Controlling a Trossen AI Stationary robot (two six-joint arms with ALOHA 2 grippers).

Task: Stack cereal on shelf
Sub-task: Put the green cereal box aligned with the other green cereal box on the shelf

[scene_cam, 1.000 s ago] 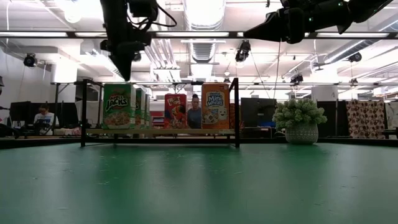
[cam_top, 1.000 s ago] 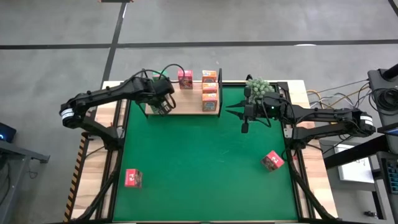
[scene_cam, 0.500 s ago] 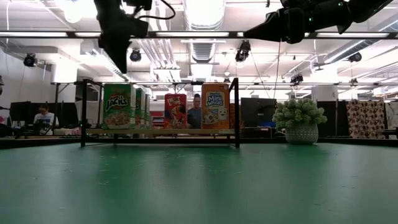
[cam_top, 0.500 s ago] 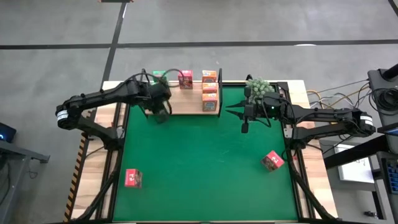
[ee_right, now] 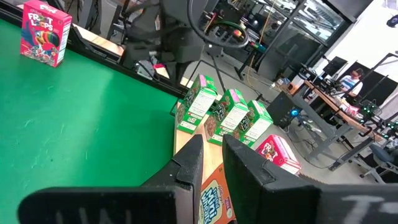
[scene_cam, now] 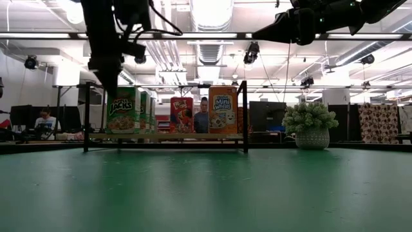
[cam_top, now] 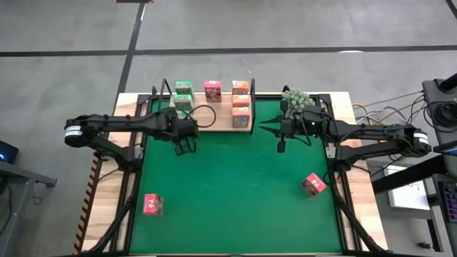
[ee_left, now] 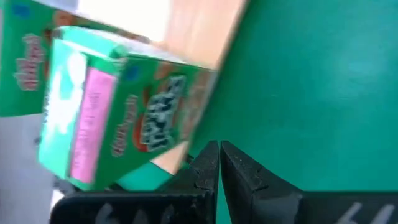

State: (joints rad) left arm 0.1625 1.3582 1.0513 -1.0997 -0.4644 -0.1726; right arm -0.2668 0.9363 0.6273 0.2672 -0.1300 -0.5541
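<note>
Shelf (scene_cam: 166,136) w/ "Jacks" (scene_cam: 121,110), "Mini Wheats" (scene_cam: 223,110) cereal boxes

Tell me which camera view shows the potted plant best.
The low view: the potted plant stands whole in side profile, bushy top above its pale pot, right of the shelf. The high view shows only its crown from above, beside the right arm. Neither wrist view shows it.

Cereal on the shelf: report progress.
Done: seven boxes stand on the shelf, three green, one pink-red, three orange. In hand: nothing; left gripper shut and empty over the mat, right gripper waits by the plant. Left: two pink-red boxes on the mat.
</note>
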